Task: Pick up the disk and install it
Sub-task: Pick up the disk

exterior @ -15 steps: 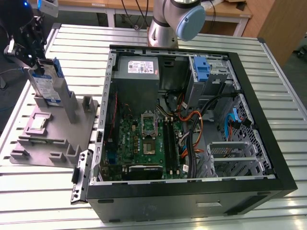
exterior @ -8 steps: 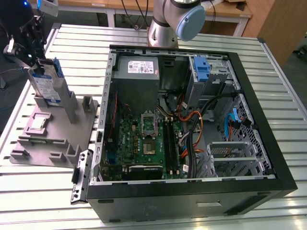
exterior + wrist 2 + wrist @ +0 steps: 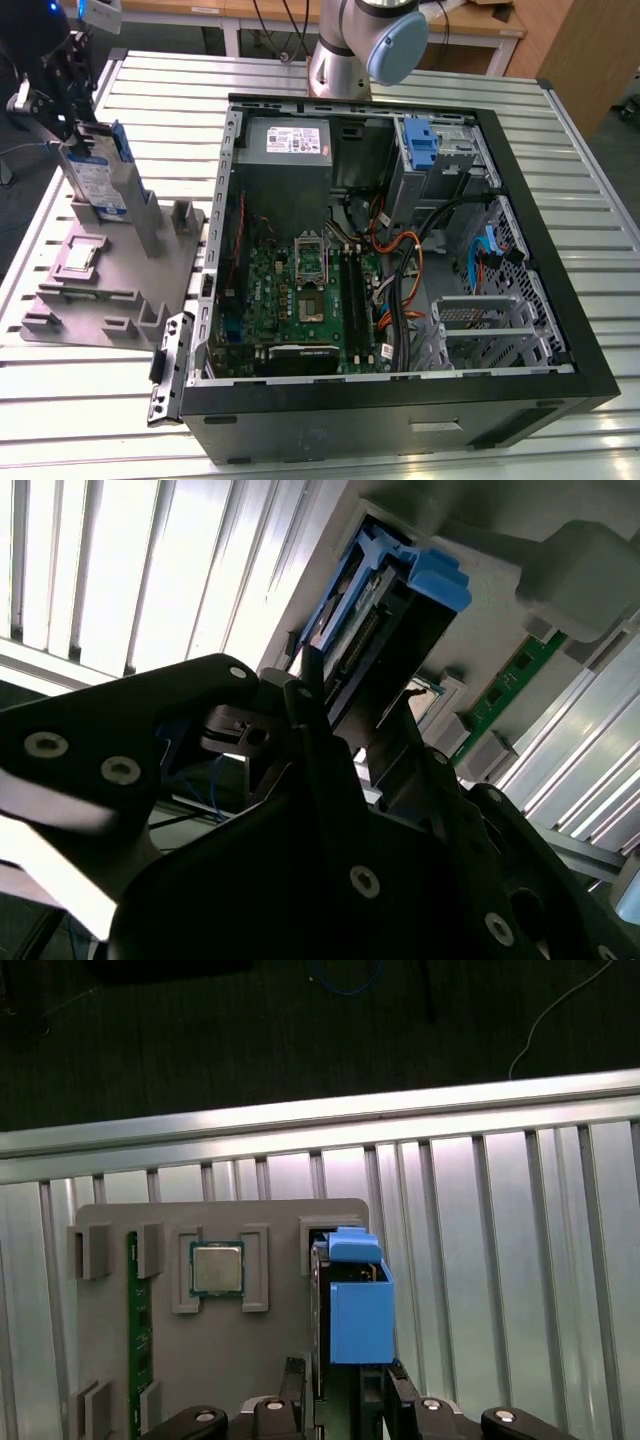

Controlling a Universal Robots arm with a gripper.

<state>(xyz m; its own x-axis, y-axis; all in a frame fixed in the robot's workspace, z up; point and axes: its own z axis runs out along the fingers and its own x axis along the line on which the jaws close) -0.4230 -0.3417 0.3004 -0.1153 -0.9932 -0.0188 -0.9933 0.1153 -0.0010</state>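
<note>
The disk (image 3: 97, 185) stands on edge in a slot of the grey holder (image 3: 110, 290) at the exterior view's left, its white-and-blue label and blue side rail showing. My gripper (image 3: 78, 135) comes down onto its top edge. In the first wrist view the disk (image 3: 358, 1300) sits between my two black fingers (image 3: 296, 1380), which lie close against both of its sides, so my gripper (image 3: 345, 1375) is shut on it. The second wrist view shows the same grip on the disk (image 3: 420, 580), with a fingertip (image 3: 310, 670) on its side.
The open computer case (image 3: 590, 380) lies at the exterior view's right, with a grey power-supply box (image 3: 290, 140), a motherboard (image 3: 300, 290) and a blue bracket (image 3: 422, 140) in the drive bay. The holder also carries a processor chip (image 3: 217, 1268) and a green memory stick (image 3: 140, 1330).
</note>
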